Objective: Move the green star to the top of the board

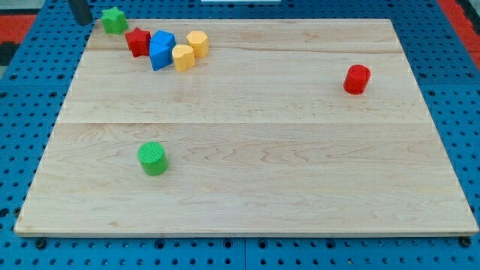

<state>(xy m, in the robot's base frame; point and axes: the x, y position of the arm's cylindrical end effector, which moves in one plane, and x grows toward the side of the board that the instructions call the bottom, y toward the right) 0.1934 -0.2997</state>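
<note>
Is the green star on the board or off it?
On, barely: the green star sits at the board's top-left corner, my tip just left of it.

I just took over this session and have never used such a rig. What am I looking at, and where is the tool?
One camera looks down at a wooden board on a blue pegboard. The arm has no claw, only a dark rod; my tip shows at the view's top left, just left of the green star, which sits at the top edge. Nearby cluster: red star, blue block, two yellow blocks. A red cylinder stands at the view's right, a green cylinder lower left. Nothing is held.
</note>
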